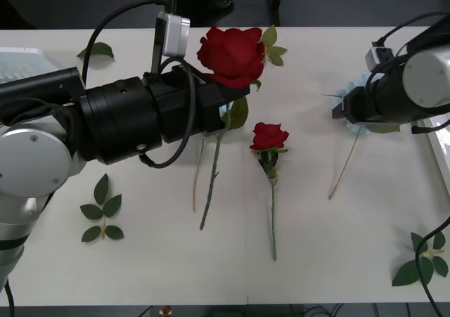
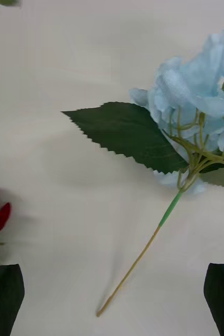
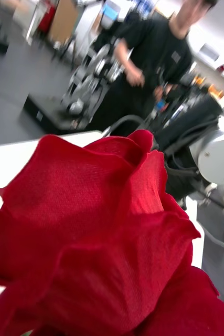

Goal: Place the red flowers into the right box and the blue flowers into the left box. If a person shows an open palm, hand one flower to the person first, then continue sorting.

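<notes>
left tool [image 1: 235,92]: pinching red rose [image 1: 230,53], bloom full | right tool [image 2: 112,296]: spread

Red rose [image 1: 232,53]; pale-blue hydrangea [image 2: 195,100], dark green leaf [image 2: 125,134]; white table [image 1: 316,225].

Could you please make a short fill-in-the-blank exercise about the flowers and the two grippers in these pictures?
1. The left gripper holds up a rose whose colour is ____.
2. The right gripper hovers with its fingers ____ over a flower.
3. That flower is the ____ hydrangea, lying on the table.

Missing words: red; open; blue
</notes>
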`<state>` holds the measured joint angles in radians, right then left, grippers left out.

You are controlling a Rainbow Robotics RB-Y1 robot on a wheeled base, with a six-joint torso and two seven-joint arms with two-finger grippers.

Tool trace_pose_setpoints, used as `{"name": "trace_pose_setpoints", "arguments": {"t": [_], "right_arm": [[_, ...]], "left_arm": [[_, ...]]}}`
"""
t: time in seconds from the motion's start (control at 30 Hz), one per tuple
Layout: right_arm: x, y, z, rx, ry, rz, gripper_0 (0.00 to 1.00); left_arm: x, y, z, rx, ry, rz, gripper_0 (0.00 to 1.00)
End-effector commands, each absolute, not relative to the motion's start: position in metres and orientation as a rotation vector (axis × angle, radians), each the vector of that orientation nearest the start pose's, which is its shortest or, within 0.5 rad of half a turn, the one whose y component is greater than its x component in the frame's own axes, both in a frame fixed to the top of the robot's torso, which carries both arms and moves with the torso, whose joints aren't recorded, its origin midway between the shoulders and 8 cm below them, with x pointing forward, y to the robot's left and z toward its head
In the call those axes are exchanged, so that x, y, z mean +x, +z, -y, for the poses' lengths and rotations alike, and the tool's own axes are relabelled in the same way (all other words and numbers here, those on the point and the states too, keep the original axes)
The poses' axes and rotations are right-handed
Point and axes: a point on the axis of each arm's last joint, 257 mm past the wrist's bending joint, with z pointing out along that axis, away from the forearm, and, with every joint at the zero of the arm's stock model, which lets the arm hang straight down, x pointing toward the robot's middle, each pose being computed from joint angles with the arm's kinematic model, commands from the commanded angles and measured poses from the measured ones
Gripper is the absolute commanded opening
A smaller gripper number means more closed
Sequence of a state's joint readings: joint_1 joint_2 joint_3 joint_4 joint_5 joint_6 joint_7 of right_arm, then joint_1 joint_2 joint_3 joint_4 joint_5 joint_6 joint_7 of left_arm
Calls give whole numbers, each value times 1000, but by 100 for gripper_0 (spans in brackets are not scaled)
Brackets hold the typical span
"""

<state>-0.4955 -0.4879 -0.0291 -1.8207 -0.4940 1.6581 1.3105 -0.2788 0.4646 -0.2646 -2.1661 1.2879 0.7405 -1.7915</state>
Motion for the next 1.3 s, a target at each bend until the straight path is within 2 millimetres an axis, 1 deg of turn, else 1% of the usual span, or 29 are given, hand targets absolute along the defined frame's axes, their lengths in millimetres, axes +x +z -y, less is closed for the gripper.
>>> {"name": "trace_pose_setpoints", "arguments": {"t": [0.03, 0.1, 0.17, 0.23, 0.43, 0.6, 0.67, 0.73, 0.83, 0.9, 1.0, 1.13, 1.3], "right_arm": [[495, -161, 269, -193, 113, -2473, 100], [485, -157, 262, -282, 142, -2456, 100], [480, -152, 256, -347, 162, -2432, 100], [471, -144, 245, -454, 201, -2387, 100], [453, -124, 218, -661, 337, -2253, 100], [428, -100, 187, -804, 558, -2098, 100], [420, -93, 180, -834, 615, -2056, 100], [409, -87, 168, -866, 694, -2009, 100], [387, -74, 146, -898, 855, -1935, 100], [379, -72, 139, -895, 921, -1917, 100], [366, -65, 122, -895, 1058, -1860, 100], [356, -62, 106, -918, 1152, -1825, 100], [353, -61, 85, -914, 1212, -1806, 100]], "left_arm": [[400, 9, 48, 643, -1122, -1444, 0], [404, 15, 54, 612, -1147, -1419, 0], [408, 19, 56, 585, -1161, -1405, 0], [413, 23, 62, 553, -1193, -1396, 0], [427, 35, 69, 491, -1238, -1371, 0], [433, 43, 70, 468, -1254, -1360, 0], [433, 45, 70, 463, -1262, -1356, 0], [433, 48, 69, 456, -1267, -1350, 0], [433, 52, 69, 451, -1276, -1345, 0], [433, 53, 69, 450, -1278, -1342, 0], [433, 55, 69, 444, -1285, -1338, 0], [433, 58, 70, 444, -1290, -1338, 0], [433, 57, 70, 439, -1295, -1340, 0]]}}
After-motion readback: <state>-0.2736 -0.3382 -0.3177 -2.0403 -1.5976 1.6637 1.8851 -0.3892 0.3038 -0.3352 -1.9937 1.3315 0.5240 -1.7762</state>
